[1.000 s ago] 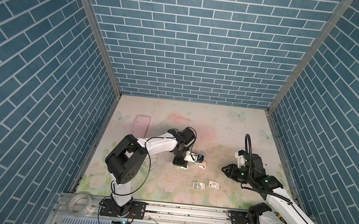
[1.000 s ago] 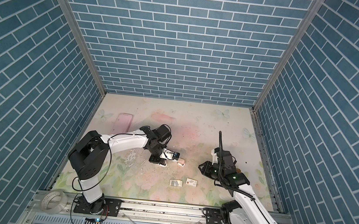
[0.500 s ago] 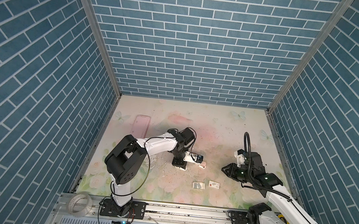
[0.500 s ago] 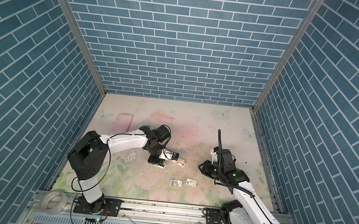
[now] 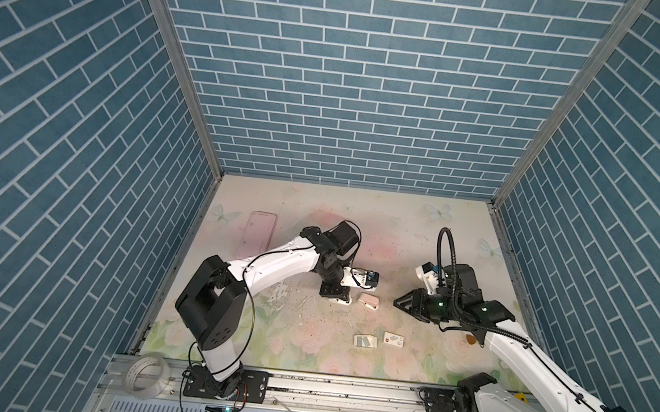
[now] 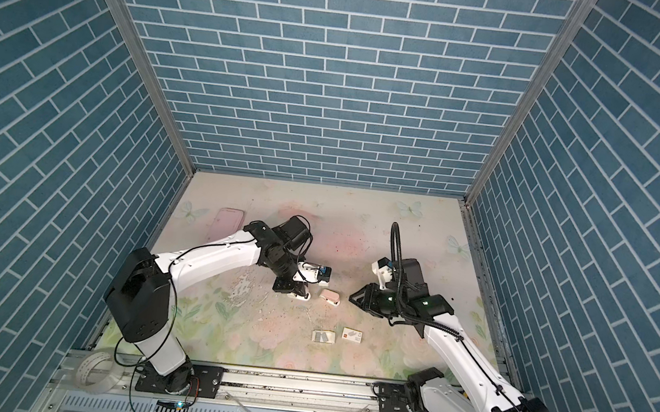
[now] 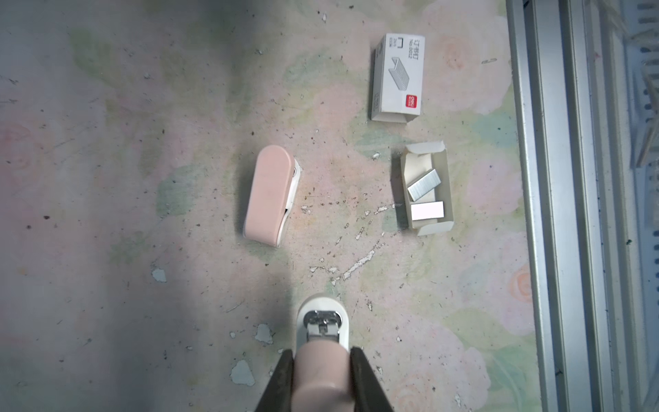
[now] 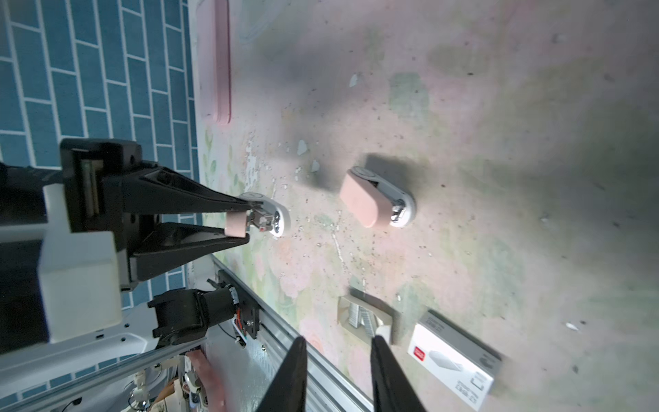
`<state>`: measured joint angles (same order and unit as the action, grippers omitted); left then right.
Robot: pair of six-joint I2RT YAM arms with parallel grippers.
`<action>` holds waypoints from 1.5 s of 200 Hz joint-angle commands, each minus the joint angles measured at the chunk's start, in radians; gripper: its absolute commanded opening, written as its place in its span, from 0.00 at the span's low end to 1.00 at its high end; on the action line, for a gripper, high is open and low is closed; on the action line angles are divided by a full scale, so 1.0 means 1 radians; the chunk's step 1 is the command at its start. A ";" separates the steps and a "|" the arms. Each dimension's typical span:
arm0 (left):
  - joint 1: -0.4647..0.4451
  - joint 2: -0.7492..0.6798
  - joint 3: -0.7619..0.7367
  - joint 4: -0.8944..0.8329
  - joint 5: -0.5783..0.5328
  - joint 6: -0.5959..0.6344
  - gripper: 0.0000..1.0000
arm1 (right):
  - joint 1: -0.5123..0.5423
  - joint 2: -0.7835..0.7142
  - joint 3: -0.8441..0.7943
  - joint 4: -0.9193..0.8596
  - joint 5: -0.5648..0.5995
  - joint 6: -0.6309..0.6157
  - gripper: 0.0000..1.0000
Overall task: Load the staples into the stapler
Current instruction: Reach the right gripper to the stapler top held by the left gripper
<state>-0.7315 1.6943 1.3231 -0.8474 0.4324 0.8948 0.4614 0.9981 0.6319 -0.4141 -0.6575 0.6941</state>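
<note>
My left gripper (image 7: 321, 353) is shut on a small pink and white stapler (image 7: 322, 321), low over the table; it also shows in both top views (image 5: 336, 295) (image 6: 290, 288) and the right wrist view (image 8: 237, 221). A second pink stapler (image 7: 271, 199) (image 5: 368, 301) (image 6: 329, 297) (image 8: 374, 199) lies free just to its right. The staples (image 7: 424, 185) (image 8: 360, 315) lie as grey strips in an open cream tray (image 5: 365, 341) (image 6: 324, 336) nearer the front. My right gripper (image 5: 395, 301) (image 6: 350, 299) (image 8: 338, 340) hovers open and empty, right of the free stapler.
A white card sleeve with a red mark (image 5: 393, 339) (image 6: 352, 334) (image 7: 397, 76) (image 8: 453, 360) lies beside the tray. A flat pink case (image 5: 256, 235) (image 6: 224, 225) sits at the back left. The metal rail (image 7: 545, 214) runs along the front, with a tape roll (image 5: 145, 375).
The right gripper has edged slightly toward the middle and its jaws stand a little wider. The left gripper still holds its stapler but has lifted it a little.
</note>
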 commanded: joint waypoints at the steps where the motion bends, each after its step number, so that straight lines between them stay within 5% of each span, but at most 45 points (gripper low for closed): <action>1: 0.000 -0.026 0.040 -0.050 0.033 -0.022 0.03 | 0.025 0.010 0.040 0.057 -0.081 0.052 0.35; 91: -0.044 -0.059 0.136 -0.096 0.076 -0.076 0.02 | 0.144 0.185 0.052 0.322 -0.052 0.166 0.34; 300: -0.061 -0.069 0.251 -0.122 0.111 -0.105 0.00 | 0.201 0.257 0.045 0.438 -0.073 0.226 0.17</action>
<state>-0.7860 1.6463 1.5272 -0.9680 0.4957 0.8116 0.6518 1.2400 0.6781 -0.0147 -0.7212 0.8955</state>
